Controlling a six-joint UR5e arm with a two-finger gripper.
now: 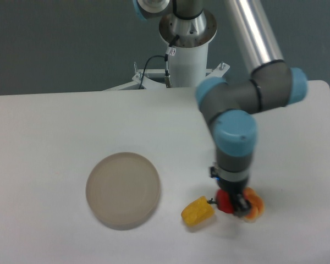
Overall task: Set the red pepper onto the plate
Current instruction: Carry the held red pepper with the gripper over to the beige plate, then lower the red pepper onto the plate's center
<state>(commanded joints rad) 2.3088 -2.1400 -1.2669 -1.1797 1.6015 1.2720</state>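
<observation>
The red pepper is small and glossy, and it sits between the fingers of my gripper at the front right of the table. The gripper points straight down and looks shut on the red pepper, which is well above the table surface. The plate is a round beige-grey disc lying flat to the left, empty, well apart from the gripper. Most of the red pepper is hidden by the gripper body.
A yellow pepper lies just left of the gripper, close to the red one. An orange bread roll sits right against the gripper's right side. The robot's base stands at the back middle of the white table.
</observation>
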